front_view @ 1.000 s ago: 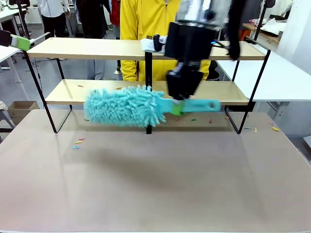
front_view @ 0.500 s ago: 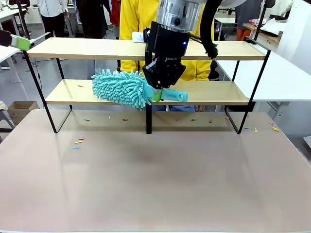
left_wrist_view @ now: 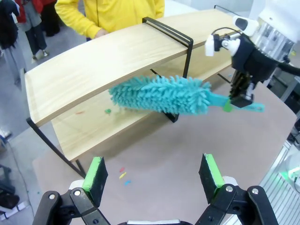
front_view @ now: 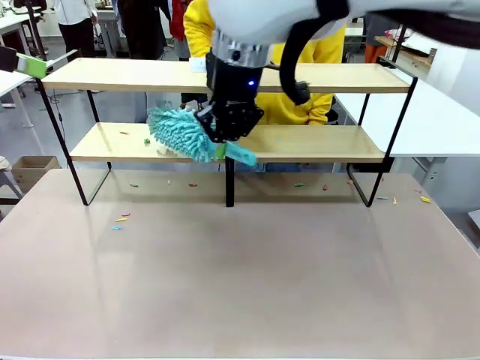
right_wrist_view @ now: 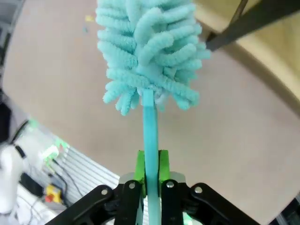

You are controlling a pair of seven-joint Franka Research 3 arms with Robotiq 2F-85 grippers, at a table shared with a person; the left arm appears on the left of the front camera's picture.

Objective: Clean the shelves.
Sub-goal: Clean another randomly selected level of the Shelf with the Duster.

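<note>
The right arm [front_view: 285,13] is white and round. It has a shiny silver ring [front_view: 240,54] low down, and a fat black cable [front_view: 295,64] curls beside it. The right gripper [right_wrist_view: 151,164] is black with a little blue light [front_view: 250,81] and green pads. The left gripper [left_wrist_view: 154,176] is black too, with two bright green pads [left_wrist_view: 96,171] and small round screws [left_wrist_view: 229,188] on its fingers. The person on the far side wears a yellow top [left_wrist_view: 112,11] with long sleeves.
</note>
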